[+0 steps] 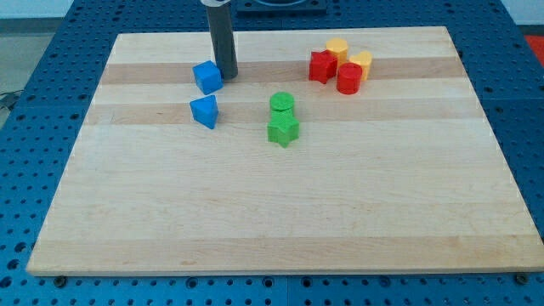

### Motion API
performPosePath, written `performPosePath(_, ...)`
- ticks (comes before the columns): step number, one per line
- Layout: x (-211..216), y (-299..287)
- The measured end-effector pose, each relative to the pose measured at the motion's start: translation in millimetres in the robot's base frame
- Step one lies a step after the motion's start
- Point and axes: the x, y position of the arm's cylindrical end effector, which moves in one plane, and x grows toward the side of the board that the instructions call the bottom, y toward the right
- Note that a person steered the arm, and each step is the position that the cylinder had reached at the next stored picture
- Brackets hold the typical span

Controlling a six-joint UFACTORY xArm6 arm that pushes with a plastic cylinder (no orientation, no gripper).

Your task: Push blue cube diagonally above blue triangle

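Note:
The blue cube [207, 76] sits on the wooden board at the view's upper left. The blue triangle [204, 111] lies just below it, a small gap apart. My tip [227, 76] is at the end of the dark rod, right beside the cube's right edge, touching or nearly touching it.
A green cylinder [282, 104] and a green star [283, 129] sit together right of the blue blocks. A cluster of two red blocks [322, 65], [348, 77] and two yellow blocks [337, 48], [363, 62] lies at the upper right. The board [280, 212] rests on a blue perforated table.

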Motion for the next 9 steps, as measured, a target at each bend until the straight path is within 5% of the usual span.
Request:
performPosePath(2, 25, 40)
performPosePath(5, 25, 22)
performPosePath(7, -22, -61)
performPosePath(9, 24, -55)
